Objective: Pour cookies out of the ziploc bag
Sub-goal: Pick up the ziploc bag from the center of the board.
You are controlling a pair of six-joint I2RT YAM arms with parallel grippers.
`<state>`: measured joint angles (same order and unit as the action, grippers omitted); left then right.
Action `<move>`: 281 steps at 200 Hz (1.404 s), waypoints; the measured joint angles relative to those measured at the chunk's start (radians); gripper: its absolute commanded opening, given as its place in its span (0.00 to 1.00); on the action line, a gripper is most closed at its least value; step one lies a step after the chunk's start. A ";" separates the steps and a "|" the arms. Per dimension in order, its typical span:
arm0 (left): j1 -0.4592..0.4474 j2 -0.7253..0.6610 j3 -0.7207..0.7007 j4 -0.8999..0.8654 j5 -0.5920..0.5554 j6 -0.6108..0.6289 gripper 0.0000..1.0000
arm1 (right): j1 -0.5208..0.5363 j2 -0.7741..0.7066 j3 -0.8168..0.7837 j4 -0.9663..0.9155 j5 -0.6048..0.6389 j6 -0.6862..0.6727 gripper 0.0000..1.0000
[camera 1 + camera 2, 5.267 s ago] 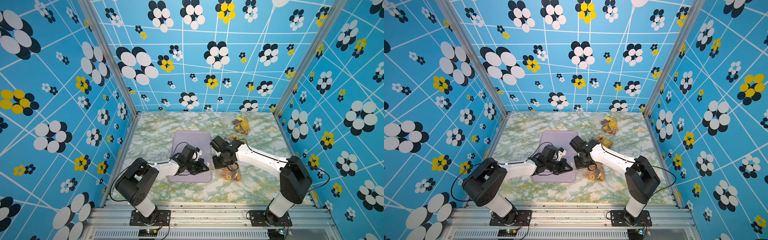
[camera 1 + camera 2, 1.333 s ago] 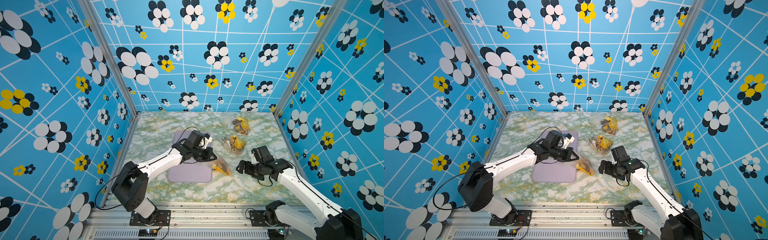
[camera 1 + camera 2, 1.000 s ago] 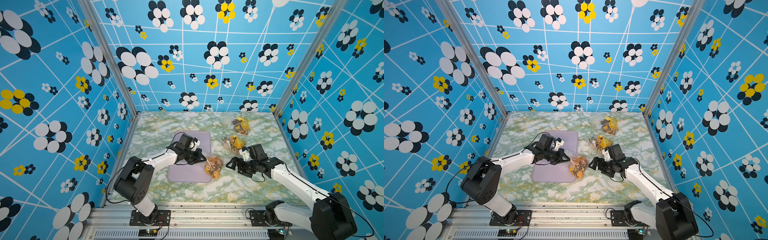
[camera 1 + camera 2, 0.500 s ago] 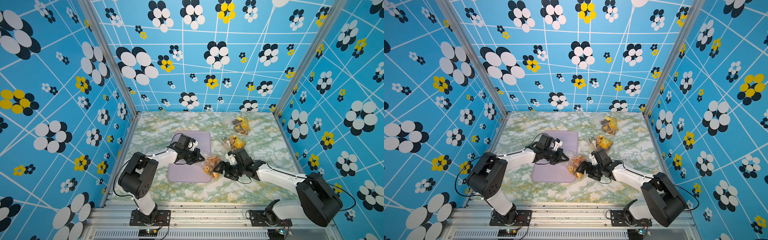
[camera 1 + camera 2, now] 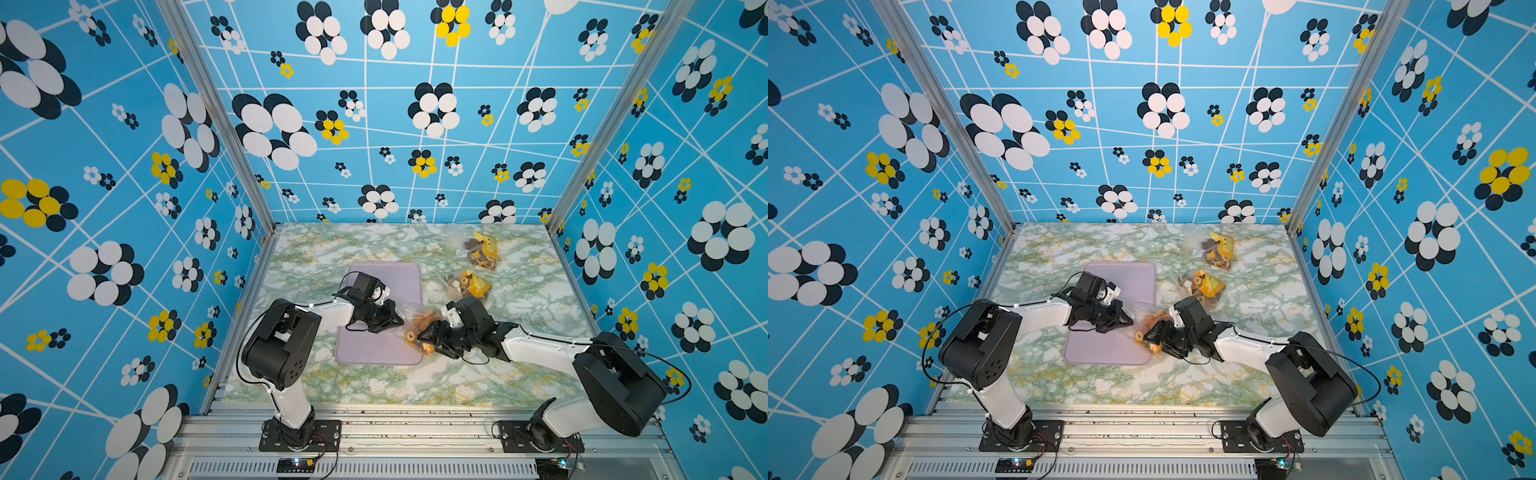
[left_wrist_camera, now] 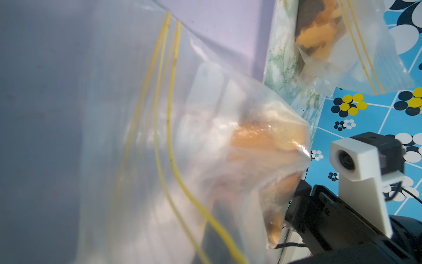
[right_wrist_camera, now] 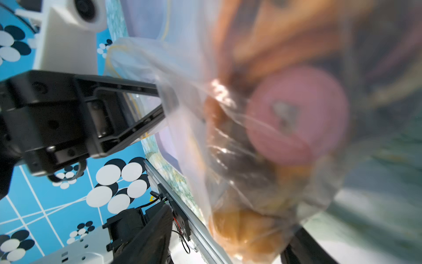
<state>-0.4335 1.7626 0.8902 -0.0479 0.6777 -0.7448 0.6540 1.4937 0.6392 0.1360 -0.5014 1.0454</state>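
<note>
- The left claw (image 5: 397,322) is pinched tight on the top end of the bag (image 5: 409,318). It is over the right side of the mat (image 5: 374,353).
- The bag is clear plastic. It runs from the left claw across the mat's right edge.
- The cookies (image 5: 412,336) are all inside the bag. They sit bunched in its far end, right at the mat's right edge and near its front corner.
- The right claw (image 5: 426,337) is at that full end of the bag, just off the mat's right edge. One finger touches the plastic. This claw is wide open and has no grip yet.
- In the right wrist view, a pink cookie (image 7: 296,114) and some brown and orange ones press on the plastic, all blurry.
- In the left wrist view, yellow zip lines (image 6: 170,114) cross the bag, with the purple mat behind.
- Two more bags (image 5: 468,286) with cookies lie on the table (image 5: 332,249). Both are off the mat's right side. One is near the mat's back corner and one is farther back.
</note>
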 measured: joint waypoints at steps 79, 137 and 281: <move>0.072 0.001 0.001 0.057 0.065 -0.026 0.05 | -0.042 0.114 0.384 -0.150 -0.037 -0.023 0.49; 0.092 -0.025 -0.036 0.081 0.100 -0.042 0.13 | -0.061 0.026 0.408 -0.496 0.119 -0.208 0.51; 0.096 -0.148 -0.048 0.048 0.123 -0.008 0.31 | 0.020 -0.028 0.235 -0.468 0.130 -0.218 0.49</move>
<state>-0.3378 1.6150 0.8425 0.0002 0.8009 -0.7532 0.6743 1.4658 0.8738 -0.3325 -0.3714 0.8276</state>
